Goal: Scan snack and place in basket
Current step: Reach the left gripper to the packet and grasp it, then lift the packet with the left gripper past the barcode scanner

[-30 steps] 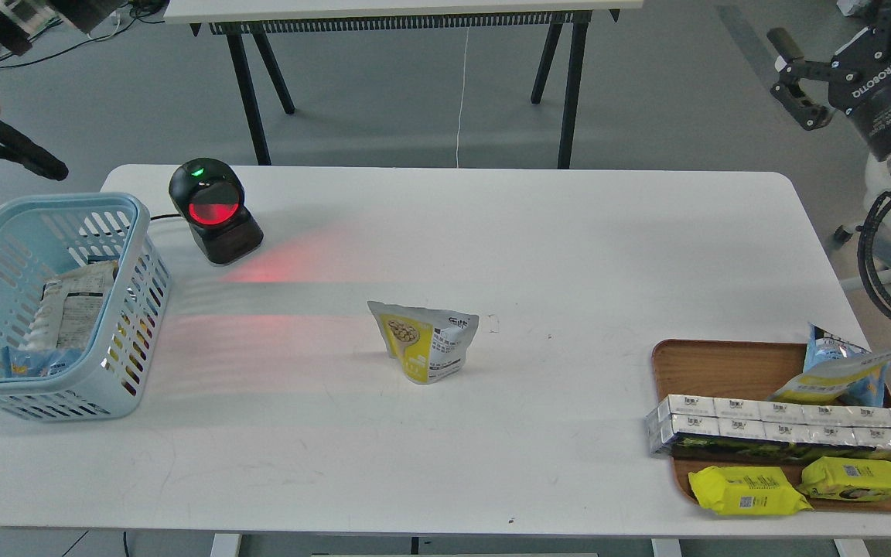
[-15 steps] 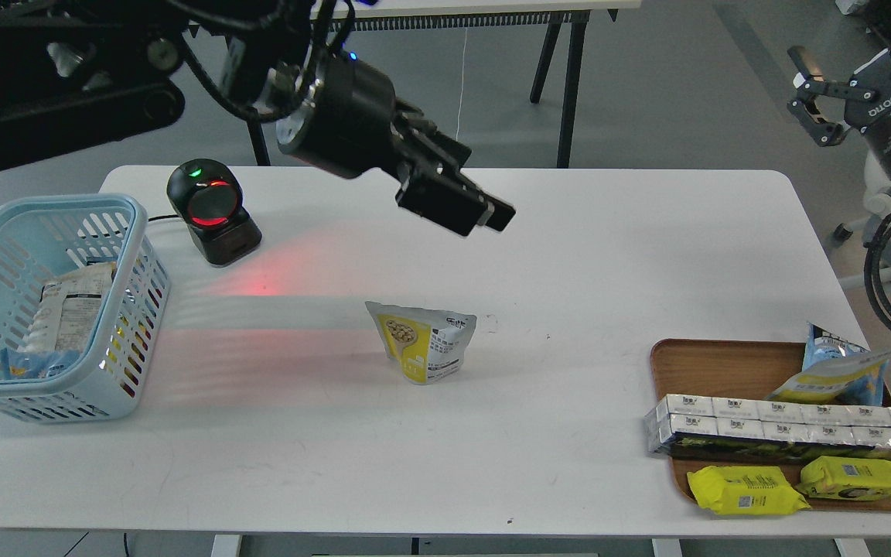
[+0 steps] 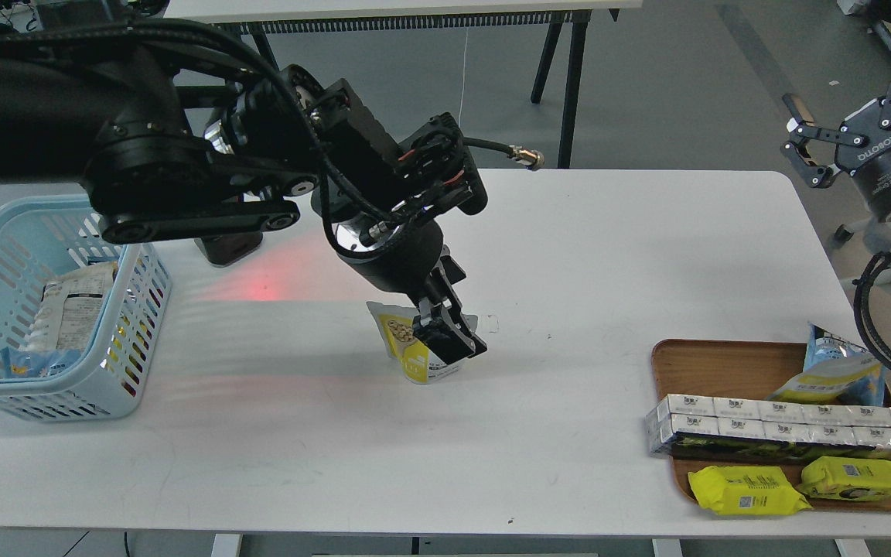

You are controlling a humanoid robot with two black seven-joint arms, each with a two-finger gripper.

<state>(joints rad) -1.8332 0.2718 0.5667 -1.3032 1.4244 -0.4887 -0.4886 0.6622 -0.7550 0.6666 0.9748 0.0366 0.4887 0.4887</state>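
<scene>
The snack point(image 3: 407, 348), a small yellow-and-white pouch, stands upright near the middle of the white table. My left arm reaches in from the left. Its gripper point(image 3: 445, 334) points down at the pouch's right half, and a black finger point(image 3: 449, 342) covers the white text panel. I cannot tell whether the fingers are pressed on the pouch. The light blue basket point(image 3: 35, 384) stands at the table's left edge with a few packs inside. My right gripper point(image 3: 848, 89) is open and empty, raised beyond the table's far right corner.
A black barcode scanner point(image 3: 227, 249) sits behind my left arm, mostly hidden, and casts a red glow point(image 3: 260, 288) on the table. A brown wooden tray point(image 3: 716, 363) at the front right holds boxed packs, two yellow packs and a blue-and-yellow bag.
My left arm has swung in from the upper left and dropped its gripper onto the pouch. It now hides most of the scanner. My right gripper has shifted slightly right.
</scene>
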